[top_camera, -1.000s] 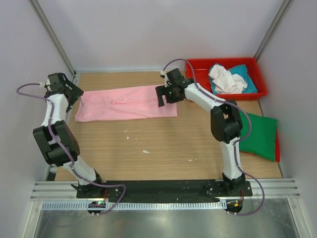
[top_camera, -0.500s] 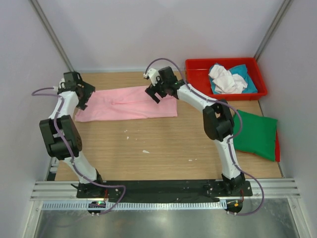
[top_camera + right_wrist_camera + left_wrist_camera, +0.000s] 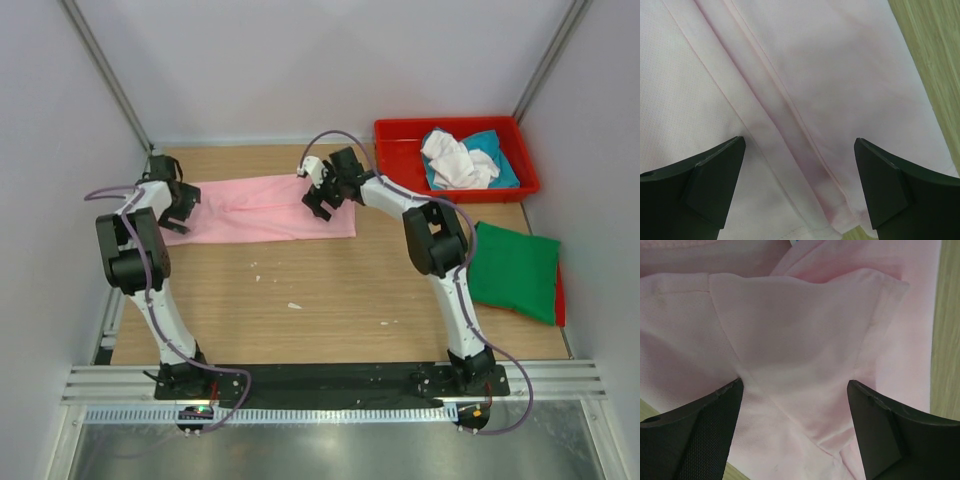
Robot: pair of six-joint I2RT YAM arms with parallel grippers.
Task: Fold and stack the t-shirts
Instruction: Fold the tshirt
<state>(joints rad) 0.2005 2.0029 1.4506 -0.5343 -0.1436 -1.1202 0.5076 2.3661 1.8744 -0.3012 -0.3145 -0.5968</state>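
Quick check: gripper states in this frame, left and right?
Left gripper: open, over the pink t-shirt, holding nothing.
Right gripper: open, over the same shirt, holding nothing.

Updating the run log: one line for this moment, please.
left gripper: open over pink t-shirt sleeve end | right gripper: open over hem end | state: flat, ungripped

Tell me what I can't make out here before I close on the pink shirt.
- Top view: the left arm and right arm cover the ends of the pink shirt; any contact unseen.
- Wrist views: too close; shirt outline cut off by all but the right edge.
- Top view: white shirt hides most of the teal shirt in the red tray.
- Top view: green shirt covers all but a red edge beneath it.
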